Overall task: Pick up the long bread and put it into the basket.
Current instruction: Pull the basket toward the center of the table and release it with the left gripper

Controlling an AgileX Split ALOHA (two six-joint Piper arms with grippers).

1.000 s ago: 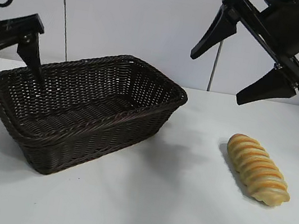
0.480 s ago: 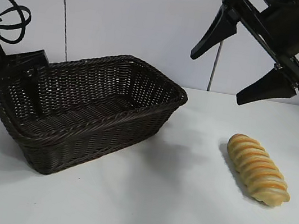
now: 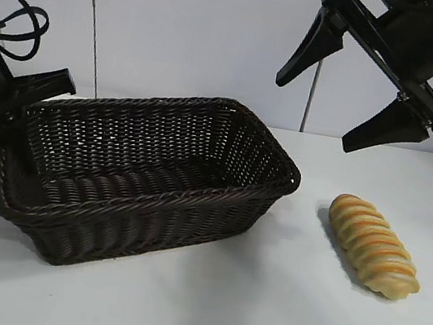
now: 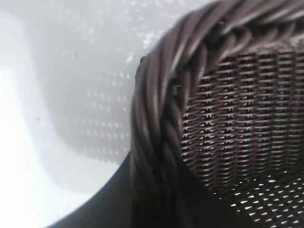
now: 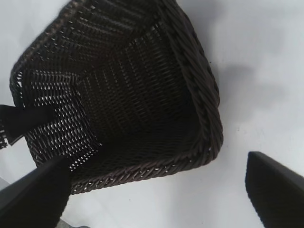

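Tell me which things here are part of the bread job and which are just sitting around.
Part of the job:
- long bread, lying on the table right of the basket
- basket, empty
- left gripper, at the basket's left end rim
- right gripper, open, raised above the bread

Just there:
- white table

White desk (image 3: 201,309), plain and matte, spanning the full width of the exterior view; soft grey shadows on its surface. Small dark specks on the desk in the left wrist view. Behind it, pale wall (image 3: 188,26) with 2 thin dark vertical seams: 1 at the left (image 3: 92,19), 1 right of centre (image 3: 311,103), both running down to the desk's far edge. Black cable (image 3: 20,20) looped at the far left, against the wall.
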